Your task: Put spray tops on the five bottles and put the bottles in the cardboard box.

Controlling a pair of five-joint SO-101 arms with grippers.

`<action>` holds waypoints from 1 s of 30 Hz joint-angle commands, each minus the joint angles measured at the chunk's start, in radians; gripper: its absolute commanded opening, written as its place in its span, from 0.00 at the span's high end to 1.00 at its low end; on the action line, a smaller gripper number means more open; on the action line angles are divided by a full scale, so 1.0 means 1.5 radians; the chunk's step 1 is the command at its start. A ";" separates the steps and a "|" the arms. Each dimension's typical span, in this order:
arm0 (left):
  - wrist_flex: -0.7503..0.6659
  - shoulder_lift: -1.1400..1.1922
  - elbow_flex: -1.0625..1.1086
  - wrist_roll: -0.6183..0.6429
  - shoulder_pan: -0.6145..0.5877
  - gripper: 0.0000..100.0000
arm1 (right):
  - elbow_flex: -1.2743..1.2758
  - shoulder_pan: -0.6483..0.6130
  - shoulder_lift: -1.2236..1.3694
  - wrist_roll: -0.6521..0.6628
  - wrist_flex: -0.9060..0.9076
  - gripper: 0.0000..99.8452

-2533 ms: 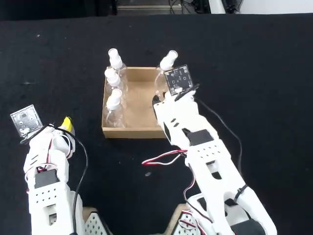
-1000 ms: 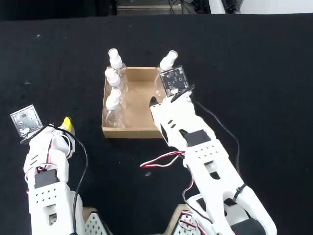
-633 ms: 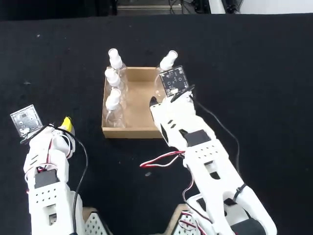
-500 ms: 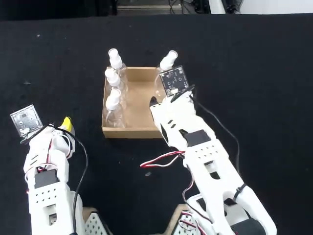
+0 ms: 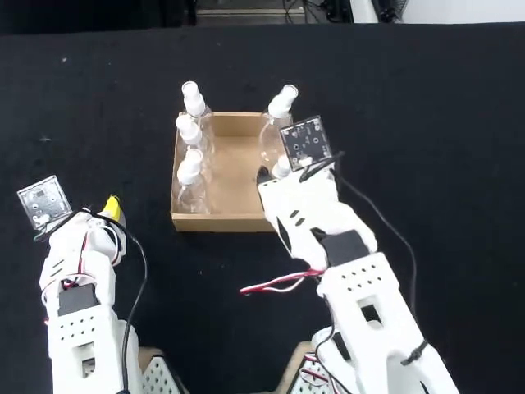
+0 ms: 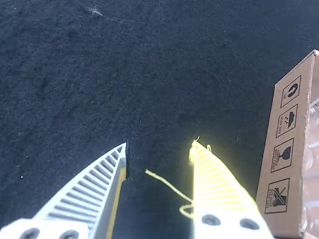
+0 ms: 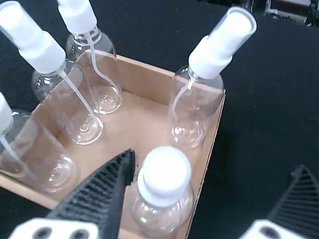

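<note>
Right claw (image 7: pixel 214 164): wide open and gripping nothing, its fingers apart on either side of the near bottle, over the box's near corner on the right arm's side.
Left claw (image 6: pixel 159 145): open and holding nothing, low over bare surface, near the box's outer wall; one finger is yellow, with a loose yellow thread.
Surface (image 5: pixel 426 123): black and matte.
Cardboard box (image 5: pixel 217 222): open-topped, between the two arms, toward the surface's far edge; all five bottles stand inside it.
Row of three bottles (image 5: pixel 189 135): clear, lined up along the box wall on the left arm's side, from far corner to near corner.
Far bottle (image 7: pixel 192 114): clear, in the box's far corner on the right arm's side, leaning slightly.
Near bottle (image 7: pixel 162 199): clear and upright, just beside one finger of the right claw.
Spray tops (image 7: pixel 221 44): white, one on each bottle, with thin dip tubes showing through the clear walls.
</note>
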 commanded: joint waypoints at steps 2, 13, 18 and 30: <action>-0.012 -0.009 -0.009 0.001 -0.003 0.82 | -0.035 0.000 -0.072 -0.024 0.064 0.58; -0.012 -0.009 -0.009 0.001 -0.003 0.82 | -0.039 0.012 -0.290 -0.028 0.176 0.58; -0.012 -0.009 -0.009 0.001 -0.003 0.82 | -0.034 0.089 -0.342 -0.029 0.180 0.84; -0.009 -0.009 -0.011 0.001 -0.008 0.83 | 0.078 0.280 -0.444 -0.029 0.180 0.91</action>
